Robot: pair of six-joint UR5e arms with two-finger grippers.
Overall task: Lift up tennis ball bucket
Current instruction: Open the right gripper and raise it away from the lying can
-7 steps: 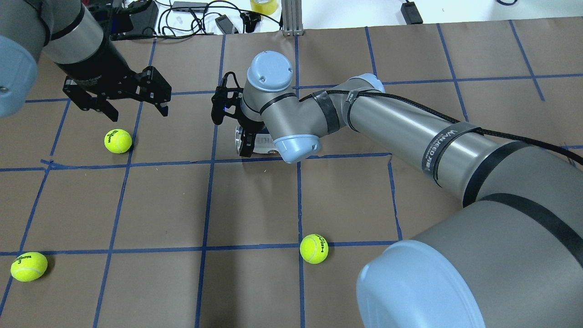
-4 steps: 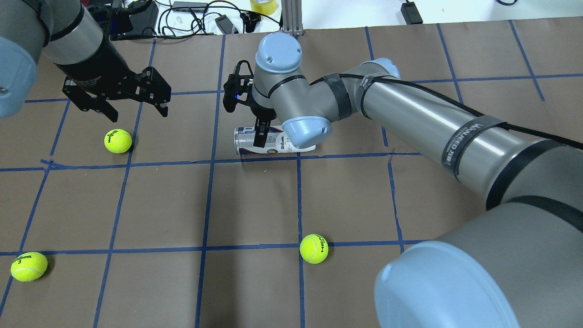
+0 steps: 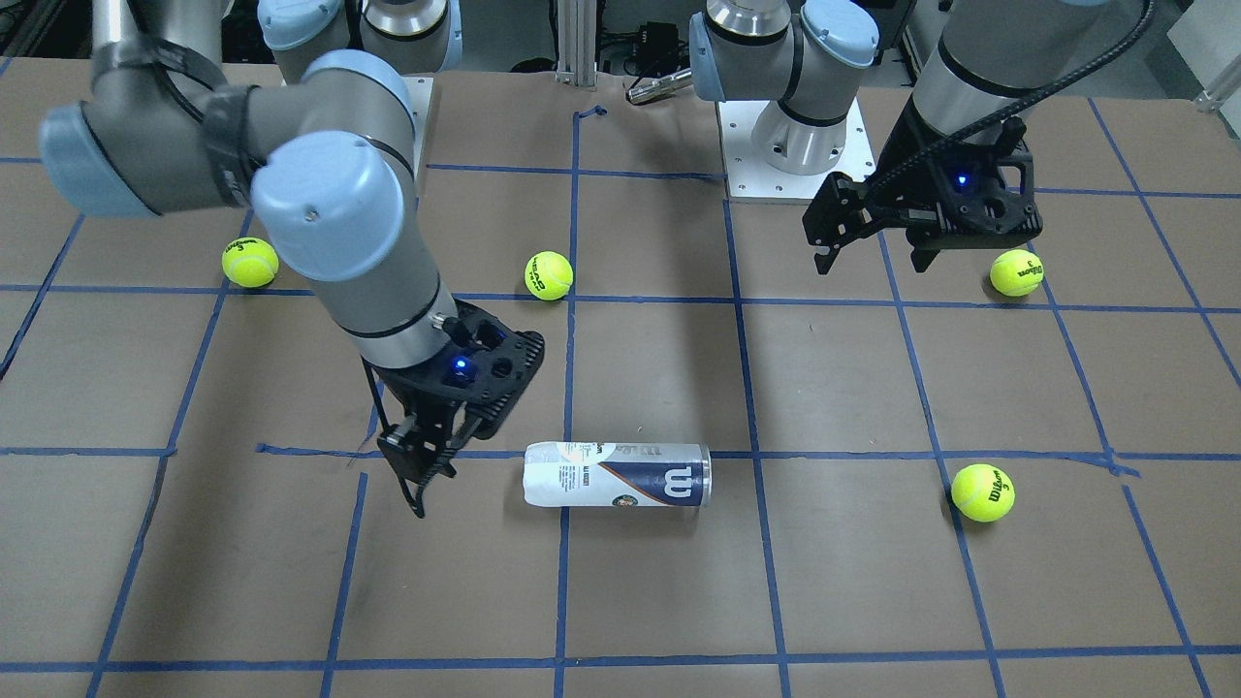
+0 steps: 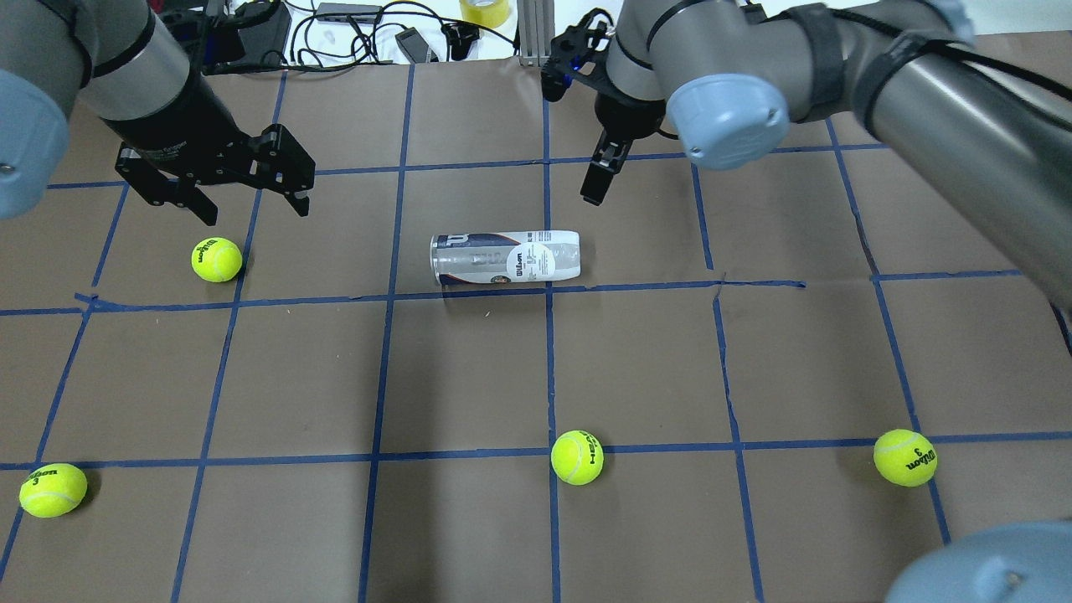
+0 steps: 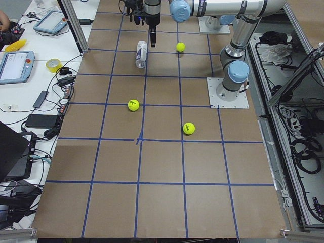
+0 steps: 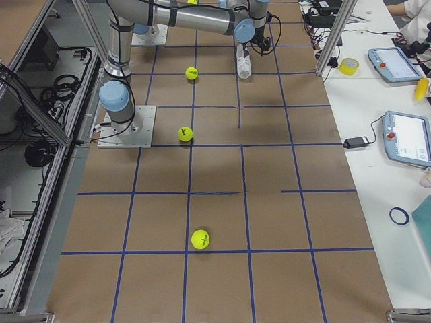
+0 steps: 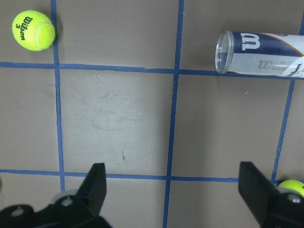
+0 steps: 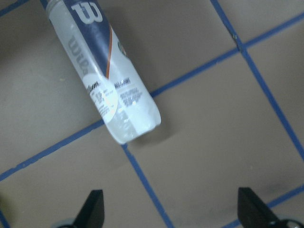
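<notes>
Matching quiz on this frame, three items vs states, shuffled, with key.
Things:
1. tennis ball bucket
2. left pincer
3. right pincer

States:
A. open, empty, off the bucket's closed end, not touching it
B. lying on its side, nothing gripping it
C. open, empty, close to a tennis ball

Pairs: 1-B, 2-C, 3-A

Brown-papered table gridded in blue tape, tennis ball bucket on its side mid-table, around it from overhead nine o'clock ball, eight o'clock ball, six o'clock ball, four o'clock ball
</notes>
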